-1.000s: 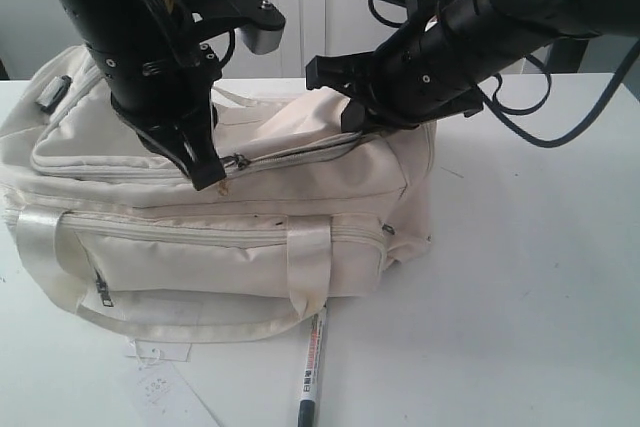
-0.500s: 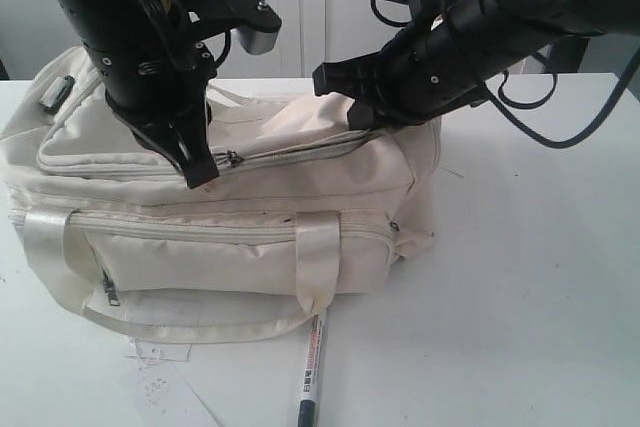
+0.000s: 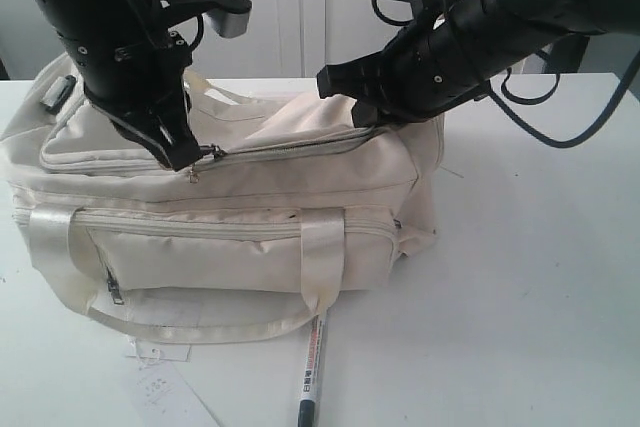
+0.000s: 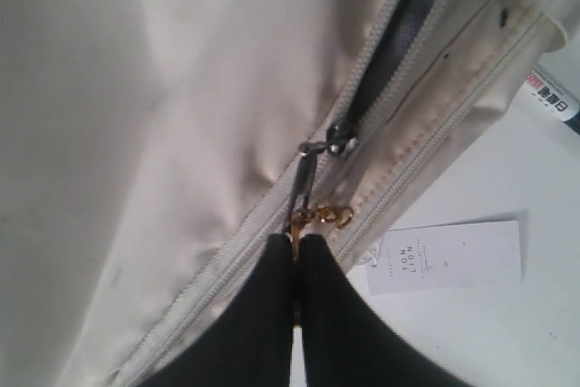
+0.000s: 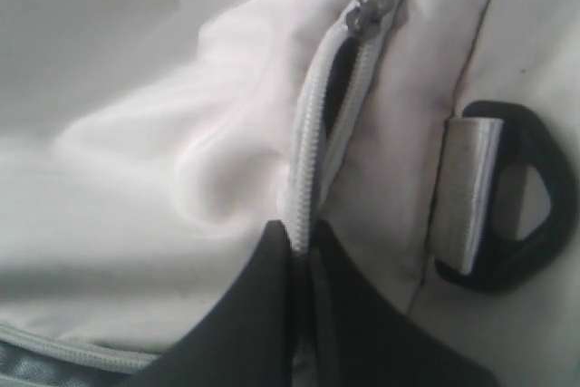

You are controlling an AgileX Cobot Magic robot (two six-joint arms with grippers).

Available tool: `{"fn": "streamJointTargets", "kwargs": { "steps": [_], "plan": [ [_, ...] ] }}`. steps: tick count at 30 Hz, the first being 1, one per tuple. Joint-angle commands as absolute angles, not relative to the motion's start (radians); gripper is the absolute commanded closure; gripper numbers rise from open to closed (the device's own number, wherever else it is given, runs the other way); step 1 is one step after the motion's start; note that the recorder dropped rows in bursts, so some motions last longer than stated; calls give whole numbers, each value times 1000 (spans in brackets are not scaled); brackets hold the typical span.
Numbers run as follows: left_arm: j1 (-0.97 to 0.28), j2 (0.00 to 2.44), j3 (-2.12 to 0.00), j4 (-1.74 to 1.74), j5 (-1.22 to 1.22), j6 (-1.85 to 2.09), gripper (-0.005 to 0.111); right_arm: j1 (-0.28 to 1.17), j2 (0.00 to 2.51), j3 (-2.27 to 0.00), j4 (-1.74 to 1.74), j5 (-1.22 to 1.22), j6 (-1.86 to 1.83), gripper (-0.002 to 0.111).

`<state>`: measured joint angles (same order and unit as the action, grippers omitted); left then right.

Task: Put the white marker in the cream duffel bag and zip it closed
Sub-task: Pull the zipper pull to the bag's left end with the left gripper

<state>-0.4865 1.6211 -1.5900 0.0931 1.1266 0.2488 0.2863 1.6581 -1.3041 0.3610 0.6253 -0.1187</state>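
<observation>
At the upper left of the exterior view your left fingers are pressed shut on the zipper pull of the top zip. The wrist view shows them pinching it only at the very tips, beside its small gold clasp. That is a thin hold: if you haul at an angle to the zip line, I judge the pull may slip free, or the soft cream duffel bag may drag across the desk instead of letting the slider run. The white marker lies outside on the desk, low and near centre, its upper end meeting the bag's front handle, so a sliding bag could roll it away. At upper right your right fingers are clamped on the zip tape at the bag's end; lose that anchor and the fabric will likely bunch.
</observation>
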Motion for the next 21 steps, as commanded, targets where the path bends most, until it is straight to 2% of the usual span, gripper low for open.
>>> {"fn": "streamJointTargets", "kwargs": {
  "steps": [1, 21],
  "plan": [
    [-471, 1605, -1547, 109, 1221, 249, 107, 267, 1654, -1305, 302, 597, -135, 108],
    [-450, 1545, -1513, 129, 1221, 251, 107, 267, 1654, -1305, 280, 599, -137, 108]
  ]
}}
